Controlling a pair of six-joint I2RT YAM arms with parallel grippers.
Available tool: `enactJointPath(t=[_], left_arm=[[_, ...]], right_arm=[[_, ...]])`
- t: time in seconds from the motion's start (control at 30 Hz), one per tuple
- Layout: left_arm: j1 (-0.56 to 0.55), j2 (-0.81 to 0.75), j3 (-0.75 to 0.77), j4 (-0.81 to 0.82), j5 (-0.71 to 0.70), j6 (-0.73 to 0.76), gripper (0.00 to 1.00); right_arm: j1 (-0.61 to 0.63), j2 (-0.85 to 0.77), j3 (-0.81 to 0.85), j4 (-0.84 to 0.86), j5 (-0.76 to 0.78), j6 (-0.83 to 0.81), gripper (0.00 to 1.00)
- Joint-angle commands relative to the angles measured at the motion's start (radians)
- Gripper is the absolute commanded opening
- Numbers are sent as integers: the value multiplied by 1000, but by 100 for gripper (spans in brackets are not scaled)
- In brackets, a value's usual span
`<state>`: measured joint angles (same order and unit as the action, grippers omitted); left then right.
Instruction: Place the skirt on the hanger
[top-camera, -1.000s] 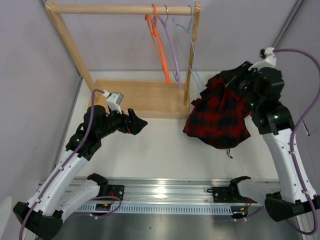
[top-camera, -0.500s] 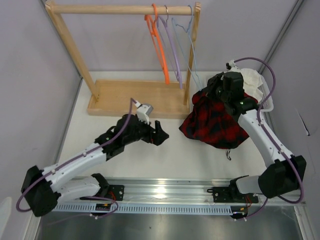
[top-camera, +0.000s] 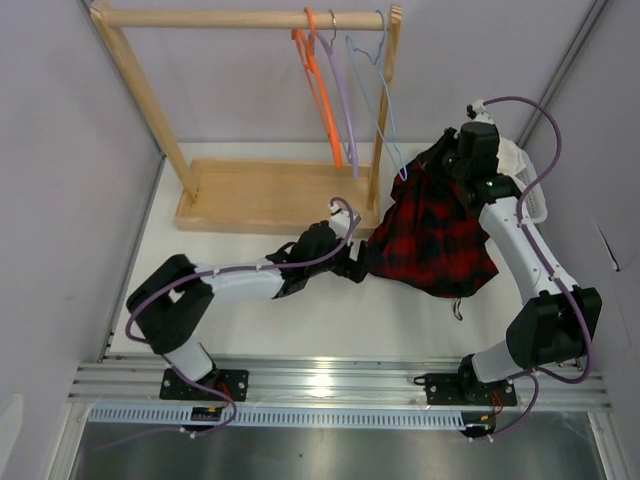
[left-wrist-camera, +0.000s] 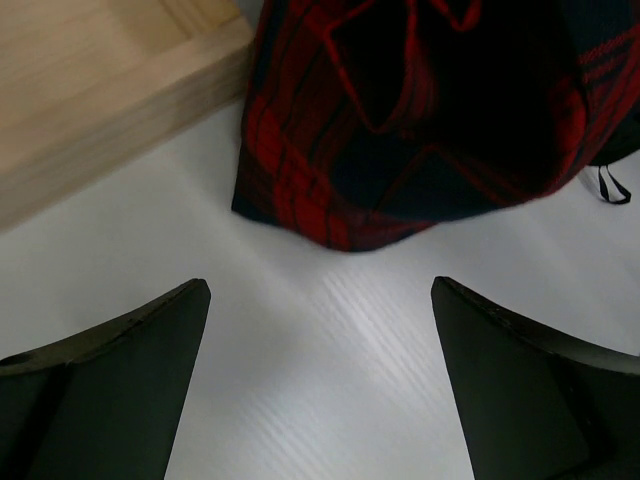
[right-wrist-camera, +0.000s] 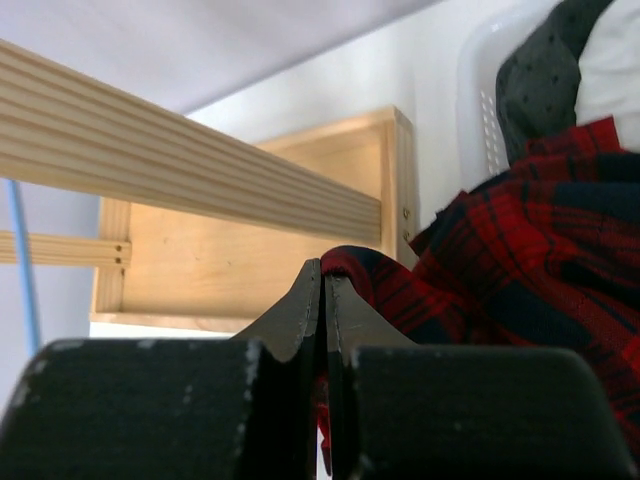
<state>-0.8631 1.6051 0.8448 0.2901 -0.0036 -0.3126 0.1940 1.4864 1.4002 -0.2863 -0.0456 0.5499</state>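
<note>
The skirt (top-camera: 435, 235) sits at the right of the bench (top-camera: 300, 320), pinched at its far upper edge by the right tool (top-camera: 462, 152), whose fingers are pressed together on a fold of the plaid cloth in the right wrist view (right-wrist-camera: 322, 278). From that raised point the cloth falls and fans out toward the near side, so its long axis runs far to near, leaning slightly left, with the broad hem lowest and lying on the bench. The left tool (top-camera: 355, 262) is stretched across low over the bench, pointing right at the skirt's left hem corner, just beside it; its fingers are spread wide with nothing between them and the hem (left-wrist-camera: 420, 120) ahead of them. The hanger (top-camera: 343, 110) hangs by its hook from the top rail of the wooden rack (top-camera: 240, 18), frame pointing down, between an orange hanger (top-camera: 322, 100) and a pale blue hanger (top-camera: 385, 110), apart from the skirt. A white basket (top-camera: 535, 195) stands behind the right arm
</note>
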Motion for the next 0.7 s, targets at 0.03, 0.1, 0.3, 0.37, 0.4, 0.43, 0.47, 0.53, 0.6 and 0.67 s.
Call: enactJointPath(t=[0.03, 0.1, 0.3, 0.37, 0.4, 0.43, 0.47, 0.53, 0.6, 0.67], left_arm=[[-2, 107, 128, 144, 50, 76, 99], [3, 151, 195, 124, 77, 90, 99], [13, 248, 264, 104, 106, 92, 99], [13, 250, 261, 98, 108, 92, 99], [13, 253, 264, 96, 109, 93, 99], [13, 254, 263, 90, 111, 93, 97], [13, 259, 269, 87, 117, 95, 92], [13, 259, 270, 87, 131, 92, 80], [13, 240, 269, 84, 155, 83, 55], [12, 188, 263, 66, 195, 78, 25]], right_arm=[[-44, -52, 83, 1, -39, 1, 0], [-59, -61, 100, -17, -46, 1, 0], [-67, -66, 143, -44, -62, -2, 0], [-68, -69, 146, -42, -62, -2, 0], [-68, -64, 148, -40, -65, -2, 0], [-68, -63, 149, -40, -69, 1, 0], [-68, -57, 154, -40, -71, 1, 0], [-67, -49, 157, -40, -74, -1, 0], [-67, -43, 158, -43, -71, -7, 0], [-67, -41, 155, -50, -68, -18, 0]])
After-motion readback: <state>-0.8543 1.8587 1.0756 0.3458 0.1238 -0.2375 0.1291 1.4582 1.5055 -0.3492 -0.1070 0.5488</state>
